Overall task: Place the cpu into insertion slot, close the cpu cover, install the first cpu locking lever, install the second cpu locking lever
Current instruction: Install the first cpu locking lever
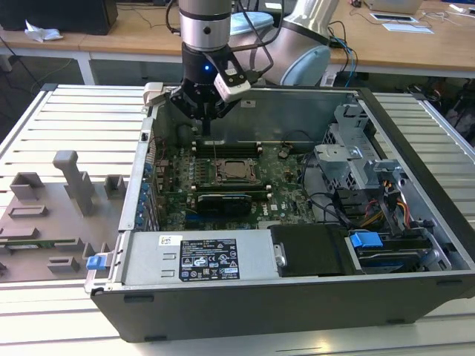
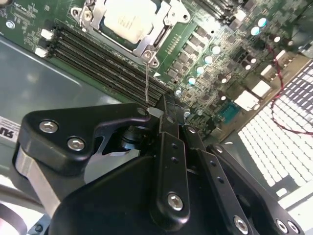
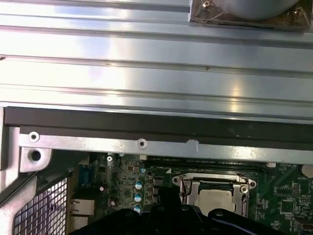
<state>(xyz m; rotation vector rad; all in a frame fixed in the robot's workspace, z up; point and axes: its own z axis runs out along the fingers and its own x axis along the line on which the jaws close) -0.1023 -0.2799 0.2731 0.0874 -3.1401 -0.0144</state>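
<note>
The pale silver cpu (image 2: 128, 18) lies in the insertion slot (image 1: 234, 172) in the middle of the green motherboard. The silvery cpu cover (image 2: 146, 46) lies flat around the chip; the first wrist view shows the cpu cover (image 3: 188, 188) framing the cpu (image 3: 215, 199). A thin wire locking lever (image 2: 146, 81) stands up from the socket's corner. My gripper (image 2: 161, 108) hangs above the board beside the socket, its black fingers shut together at the lever's upper tip. Whether they pinch the lever, I cannot tell. In the exterior view the gripper (image 1: 207, 132) is just behind the socket.
Black memory slots (image 2: 102, 54) run between socket and gripper. A long black card (image 1: 223, 202) lies in front of the socket. The power supply (image 1: 200, 259), the drive cage (image 1: 356, 159) and cables (image 1: 326, 200) crowd the case. A grey fixture plate (image 1: 52, 215) sits at the exterior view's left.
</note>
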